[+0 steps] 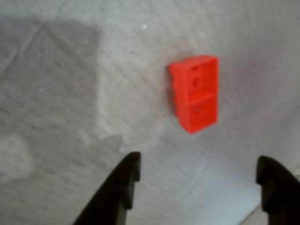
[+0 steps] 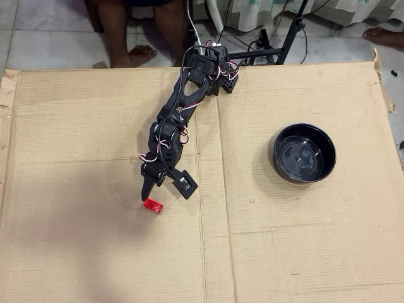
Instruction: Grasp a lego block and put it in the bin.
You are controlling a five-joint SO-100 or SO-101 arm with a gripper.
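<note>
Tabletop [image 2: 303, 246]: flat brown corrugated cardboard sheet with visible fold creases and a ragged left edge, laid over a pale tiled floor; in the wrist view it reads as a grey, finely ribbed surface. Room: bare feet and lower legs of a person [image 2: 142, 53] at the top edge of the overhead view, a black stand with cables beside the arm's base, patterned fabric along the top right. Writing or labels: none legible. Container: 1 round glossy black bowl with a thick rim, the bin [image 2: 275, 151], standing right of centre in the overhead view; its shiny inside shows only reflections. Item: 1 tiny bright red rectangular plastic lego block [image 2: 153, 204] [image 1: 194, 93], lying on the cardboard well apart from the bin, to its left. Arm: 1 black jointed arm with red and white wiring, reaching down-left from the top centre. End effector [image 2: 165, 188] [image 1: 201, 180]: fingers spread apart, holding nothing, poised just beside the block without touching it.
</note>
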